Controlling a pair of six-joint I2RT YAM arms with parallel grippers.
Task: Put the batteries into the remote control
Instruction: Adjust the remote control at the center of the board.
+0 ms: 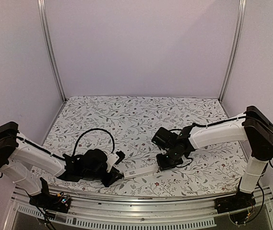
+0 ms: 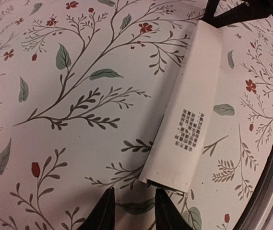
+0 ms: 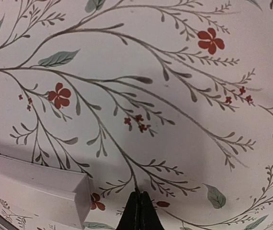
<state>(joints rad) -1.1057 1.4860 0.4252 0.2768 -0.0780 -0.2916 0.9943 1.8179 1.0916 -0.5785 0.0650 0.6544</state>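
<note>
The white remote control lies flat on the floral cloth with a small block of dark print on its upper face. It also shows in the top view between the two grippers. My left gripper is open and empty, its tips just short of the remote's near end, where a dark gap shows. My right gripper is shut on nothing and rests on the cloth just right of the remote's other end. In the top view the left gripper and right gripper sit at either end. No batteries are in view.
The floral tablecloth covers the table. Metal frame posts and white walls stand around it. The table's near edge with its aluminium rail lies just in front of the remote. A black cable loops behind the left arm.
</note>
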